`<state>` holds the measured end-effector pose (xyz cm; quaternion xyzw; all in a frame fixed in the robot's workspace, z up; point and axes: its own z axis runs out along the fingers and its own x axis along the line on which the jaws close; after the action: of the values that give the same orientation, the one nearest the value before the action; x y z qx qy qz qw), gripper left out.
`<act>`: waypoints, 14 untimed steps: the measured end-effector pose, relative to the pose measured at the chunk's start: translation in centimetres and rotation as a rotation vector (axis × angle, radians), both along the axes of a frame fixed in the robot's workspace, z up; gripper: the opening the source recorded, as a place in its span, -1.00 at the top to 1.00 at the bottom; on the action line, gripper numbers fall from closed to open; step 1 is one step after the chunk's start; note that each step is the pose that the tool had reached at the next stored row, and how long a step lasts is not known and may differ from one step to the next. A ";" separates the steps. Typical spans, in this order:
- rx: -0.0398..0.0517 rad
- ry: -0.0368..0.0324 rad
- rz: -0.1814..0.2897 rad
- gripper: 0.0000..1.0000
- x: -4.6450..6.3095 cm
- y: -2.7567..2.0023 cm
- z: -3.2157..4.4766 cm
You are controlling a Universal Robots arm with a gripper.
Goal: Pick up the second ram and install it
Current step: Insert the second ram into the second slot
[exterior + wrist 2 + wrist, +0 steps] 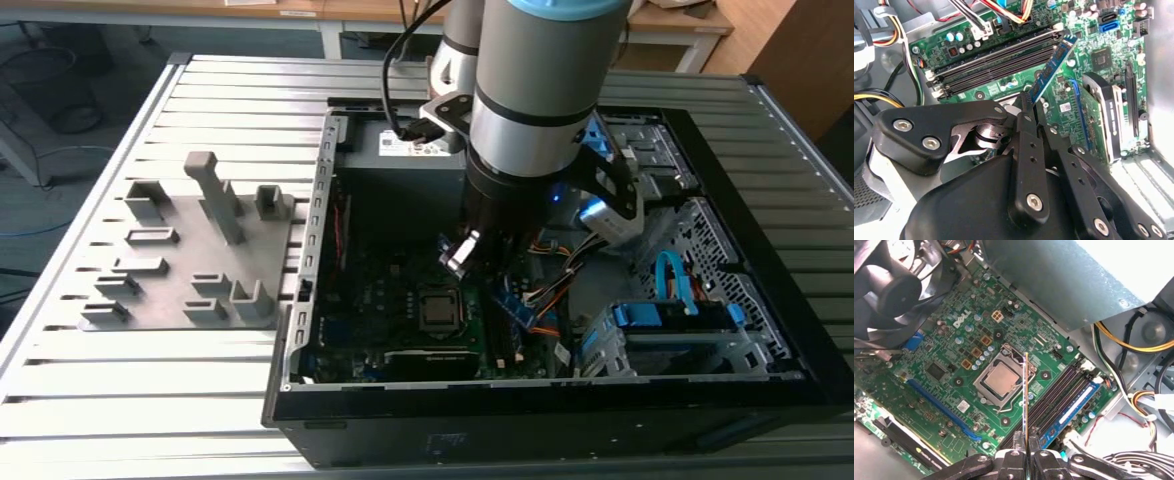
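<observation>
My gripper (1026, 452) is shut on the second ram (1026, 400), a thin blue-green stick seen edge-on in the first wrist view, standing out from the fingertips over the motherboard (949, 365). In the second wrist view the ram (1051, 70) juts out tilted from the gripper (1029, 102), its far end near the black memory slots (994, 60). It hangs above the board beside the processor socket (1000, 377). Another blue stick (1074, 407) sits in a slot at the row's outer side. In the exterior view the gripper (461, 255) is down inside the open computer case (320, 300).
The grey power-supply box (387, 150) fills the case's far end. A black fan (889, 285) sits near the board, and bundles of coloured cables (1139, 350) lie beside the slots. Blue drive-bay clips (667, 310) are at the exterior view's right. A grey fixture plate (187, 250) lies outside the case.
</observation>
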<state>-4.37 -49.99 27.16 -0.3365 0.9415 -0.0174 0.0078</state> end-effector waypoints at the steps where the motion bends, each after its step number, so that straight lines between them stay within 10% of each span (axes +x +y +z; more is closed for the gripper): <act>1: 0.0000 0.0000 -0.007 0.73 0.0 0.00 0.00; 14: 0.0001 0.0000 -0.119 0.73 0.0 0.00 -0.07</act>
<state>-4.37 -49.98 27.08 -0.2797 0.9599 -0.0178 0.0067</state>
